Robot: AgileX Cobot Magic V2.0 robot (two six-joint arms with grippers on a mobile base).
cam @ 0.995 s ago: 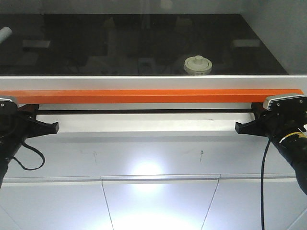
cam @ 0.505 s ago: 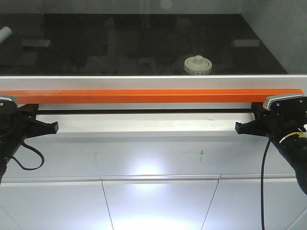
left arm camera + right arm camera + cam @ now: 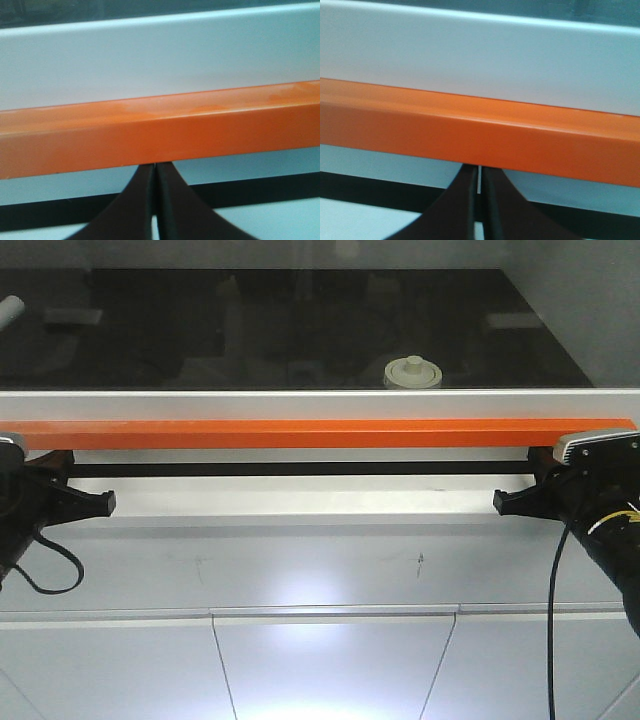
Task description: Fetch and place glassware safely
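Near the front of the dark glossy surface [image 3: 200, 340], right of centre: glass jar [image 3: 412, 373], upright, only its cream lid and knob showing above the white frame [image 3: 320, 404]. Stands well apart from the 2 grippers. Just below the frame, orange bar [image 3: 320, 433] spanning the full width. Left gripper [image 3: 154, 172] clenched on nothing, tips under the bar. Right gripper [image 3: 479, 175] likewise closed and empty, under the bar's other end.

Glossy black surface [image 3: 250, 330], lidded glass jar [image 3: 412, 374] right of centre
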